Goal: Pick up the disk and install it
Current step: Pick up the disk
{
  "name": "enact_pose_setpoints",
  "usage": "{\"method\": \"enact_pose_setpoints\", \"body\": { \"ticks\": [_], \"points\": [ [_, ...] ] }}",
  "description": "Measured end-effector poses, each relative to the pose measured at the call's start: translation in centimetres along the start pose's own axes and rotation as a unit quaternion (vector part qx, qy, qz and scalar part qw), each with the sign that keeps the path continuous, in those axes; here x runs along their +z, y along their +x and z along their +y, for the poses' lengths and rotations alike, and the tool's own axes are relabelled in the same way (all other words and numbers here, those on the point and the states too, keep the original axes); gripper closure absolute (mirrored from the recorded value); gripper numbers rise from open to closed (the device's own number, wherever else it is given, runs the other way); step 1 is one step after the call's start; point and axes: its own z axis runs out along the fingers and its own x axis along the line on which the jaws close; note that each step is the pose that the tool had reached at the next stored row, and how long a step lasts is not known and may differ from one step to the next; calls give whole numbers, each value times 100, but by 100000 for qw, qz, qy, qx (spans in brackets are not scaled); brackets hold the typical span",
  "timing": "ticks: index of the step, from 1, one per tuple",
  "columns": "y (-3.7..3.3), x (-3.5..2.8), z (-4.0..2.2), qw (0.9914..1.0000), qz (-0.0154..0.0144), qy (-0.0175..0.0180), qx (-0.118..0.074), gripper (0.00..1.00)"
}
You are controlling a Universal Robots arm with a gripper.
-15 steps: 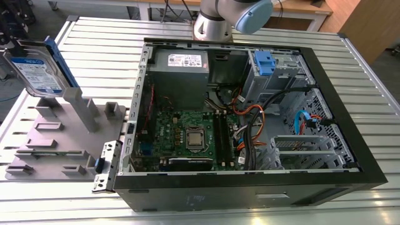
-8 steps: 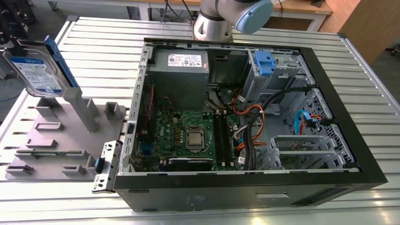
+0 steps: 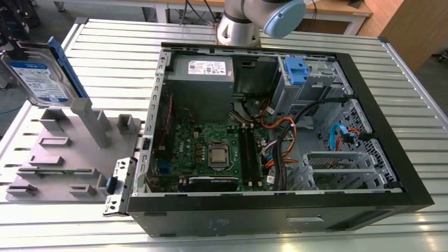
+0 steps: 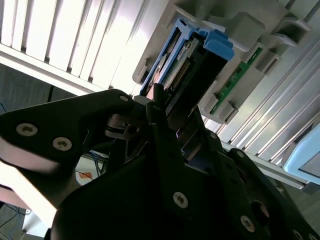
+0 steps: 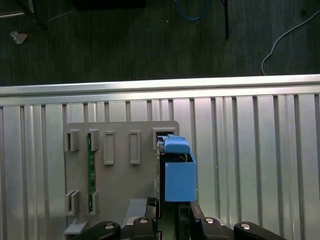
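Disk (image 3: 41, 73) over grey fixture (image 3: 52, 155), beside case (image 3: 245, 218)

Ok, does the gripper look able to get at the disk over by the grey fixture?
Likely yes: in the second wrist view the gripper straddles one end of the disk, seemingly clamped on it, nothing between. The disk stands tilted over the grey fixture, outside the case.

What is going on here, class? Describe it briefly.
The robot arm's end effector is shut on the disk, holding it on edge at the grey fixture on the exterior view's left. Whether it has cleared its slot is unclear. The open computer case stands beside the fixture; the disk is not yet in it.
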Motion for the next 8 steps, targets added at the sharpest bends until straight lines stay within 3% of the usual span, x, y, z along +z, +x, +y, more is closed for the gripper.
{"method": "enact_pose_setpoints", "body": {
  "ticks": [8],
  "points": [
    [-3, -25, 0, 100000, 6, -8, 1, 65]
  ]
}}
